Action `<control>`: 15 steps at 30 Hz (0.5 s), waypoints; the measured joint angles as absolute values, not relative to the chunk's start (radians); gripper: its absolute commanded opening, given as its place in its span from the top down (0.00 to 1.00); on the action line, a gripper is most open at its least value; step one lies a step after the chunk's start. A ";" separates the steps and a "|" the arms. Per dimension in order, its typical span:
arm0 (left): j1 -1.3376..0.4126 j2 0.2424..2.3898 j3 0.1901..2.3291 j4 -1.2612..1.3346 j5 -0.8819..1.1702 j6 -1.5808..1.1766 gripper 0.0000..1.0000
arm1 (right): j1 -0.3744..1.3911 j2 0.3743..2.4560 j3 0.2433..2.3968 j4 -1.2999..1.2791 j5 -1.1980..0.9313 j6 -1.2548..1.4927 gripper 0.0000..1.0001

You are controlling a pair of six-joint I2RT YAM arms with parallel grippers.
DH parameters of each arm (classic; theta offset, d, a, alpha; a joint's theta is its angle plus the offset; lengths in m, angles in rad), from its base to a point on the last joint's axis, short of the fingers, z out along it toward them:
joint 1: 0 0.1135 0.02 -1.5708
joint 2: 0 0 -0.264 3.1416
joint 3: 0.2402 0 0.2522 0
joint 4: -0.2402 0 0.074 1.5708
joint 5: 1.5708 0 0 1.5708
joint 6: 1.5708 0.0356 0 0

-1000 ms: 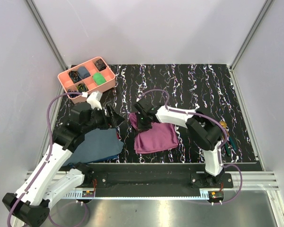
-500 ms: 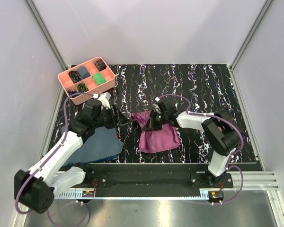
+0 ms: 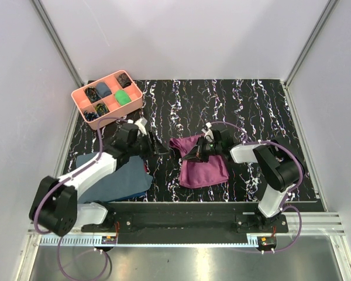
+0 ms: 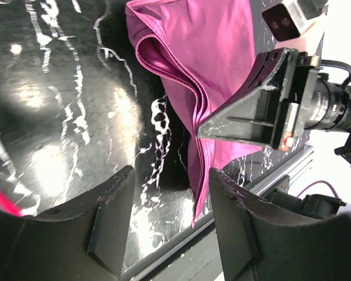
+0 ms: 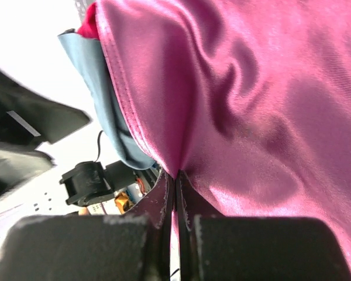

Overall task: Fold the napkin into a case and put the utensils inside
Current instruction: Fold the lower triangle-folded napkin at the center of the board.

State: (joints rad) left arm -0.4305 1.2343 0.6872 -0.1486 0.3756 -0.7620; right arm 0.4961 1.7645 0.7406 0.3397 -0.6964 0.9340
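On the black marbled table (image 3: 251, 111), the right gripper (image 3: 193, 156) pinches the napkin (image 3: 206, 173) while the left gripper (image 4: 171, 199) gapes.

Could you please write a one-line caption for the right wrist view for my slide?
The right hand pinches a fold of the plum-purple napkin, with the slate-blue cloth behind it.
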 measured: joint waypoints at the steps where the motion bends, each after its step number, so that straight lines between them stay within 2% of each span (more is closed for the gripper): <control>1: -0.440 1.256 0.685 -0.122 0.379 -0.772 0.44 | 0.492 1.765 0.735 0.356 -0.704 0.941 1.00; 3: -0.466 1.307 0.682 -0.074 0.385 -0.796 0.46 | 0.485 1.765 0.720 0.400 -0.725 0.956 1.00; 4: -0.480 1.332 0.682 -0.052 0.389 -0.807 0.51 | 0.483 1.765 0.712 0.420 -0.731 0.964 1.00; 8: -0.525 1.414 0.678 0.041 0.400 -0.862 0.54 | 0.469 1.765 0.673 0.484 -0.762 0.992 1.00; 14: -0.537 1.439 0.623 0.152 0.401 -0.937 0.31 | 0.464 1.765 0.663 0.535 -0.792 1.018 1.00; 15: -0.537 1.440 0.619 0.157 0.400 -0.945 0.30 | 0.464 1.765 0.663 0.537 -0.796 1.018 1.00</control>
